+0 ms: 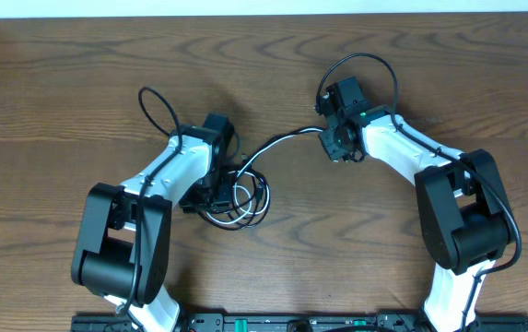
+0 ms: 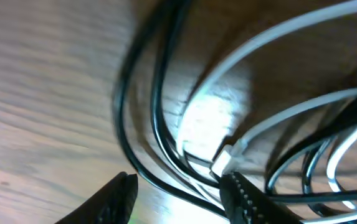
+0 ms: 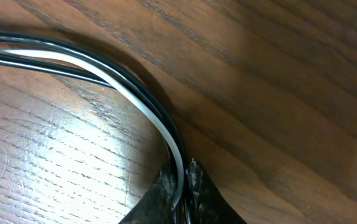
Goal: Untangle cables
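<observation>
Overall: two arms reach over a brown wood-grain table (image 1: pixel 61 92), and the cables (image 1: pixel 241 205) are strung between them.
Cables, place: a loose coil of overlapping loops lies on the wood just beside the tip of the left arm, a little left of the table's middle. From the coil a strand of cords arcs up and to the right and ends at the tip of the right arm.
Cables, make-up: the white cable (image 3: pixel 147 106) and the black cables (image 2: pixel 157 106) run side by side in the strand, touching along most of it. In the coil they cross one another, and which lies on top I cannot tell.
Left gripper (image 2: pixel 178 183): jaws spread, tips low over the wood. Black and white cords pass through the gap between the two fingers, and neither finger presses on them.
White piece (image 2: pixel 229 158): a small blocky bit on a white cord, just beside the right-hand finger of the left gripper. Whether it is a plug or a tie is too blurred to say.
Right gripper (image 3: pixel 181 186): jaws pressed together and pinching the cables. The white cord runs straight in between the two fingertips, with black cords hugging it on the outer side of the bend.
Strand at the right gripper: it lies flat on the wood and curves away to the upper left of the wrist view.
</observation>
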`<state>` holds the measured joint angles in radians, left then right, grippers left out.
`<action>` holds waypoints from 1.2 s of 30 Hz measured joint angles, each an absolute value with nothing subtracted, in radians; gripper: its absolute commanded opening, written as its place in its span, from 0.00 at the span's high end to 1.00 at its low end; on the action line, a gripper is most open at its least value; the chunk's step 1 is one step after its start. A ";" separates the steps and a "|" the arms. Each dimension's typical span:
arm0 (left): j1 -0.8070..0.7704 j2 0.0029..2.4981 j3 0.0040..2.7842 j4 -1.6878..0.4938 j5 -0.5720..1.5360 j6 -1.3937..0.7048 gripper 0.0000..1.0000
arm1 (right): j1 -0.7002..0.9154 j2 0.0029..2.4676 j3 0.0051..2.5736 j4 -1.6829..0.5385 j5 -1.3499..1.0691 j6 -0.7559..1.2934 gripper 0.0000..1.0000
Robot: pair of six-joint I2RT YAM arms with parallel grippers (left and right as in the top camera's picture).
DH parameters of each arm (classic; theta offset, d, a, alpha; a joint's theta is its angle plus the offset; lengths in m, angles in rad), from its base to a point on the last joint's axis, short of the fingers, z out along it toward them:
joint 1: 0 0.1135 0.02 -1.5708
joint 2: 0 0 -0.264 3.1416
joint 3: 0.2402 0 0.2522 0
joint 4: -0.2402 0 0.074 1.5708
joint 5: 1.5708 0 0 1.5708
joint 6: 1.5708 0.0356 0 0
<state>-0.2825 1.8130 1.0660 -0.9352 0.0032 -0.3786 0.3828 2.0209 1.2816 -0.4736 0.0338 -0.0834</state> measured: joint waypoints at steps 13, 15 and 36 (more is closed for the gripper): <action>-0.284 1.751 0.942 -0.803 0.065 -0.451 0.74 | 0.383 2.021 1.282 -0.474 0.034 -0.083 0.92; -0.285 1.748 0.938 -0.804 0.032 -0.451 0.76 | 0.383 2.021 1.282 -0.474 0.034 -0.083 0.92; -0.282 1.781 0.909 -0.612 -0.471 -0.476 0.80 | 0.383 2.021 1.282 -0.474 0.035 -0.083 0.92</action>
<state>-0.2825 1.7805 0.9092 -0.6117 -0.4709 -0.4755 0.3828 2.0212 1.2816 -0.4744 0.0353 -0.0834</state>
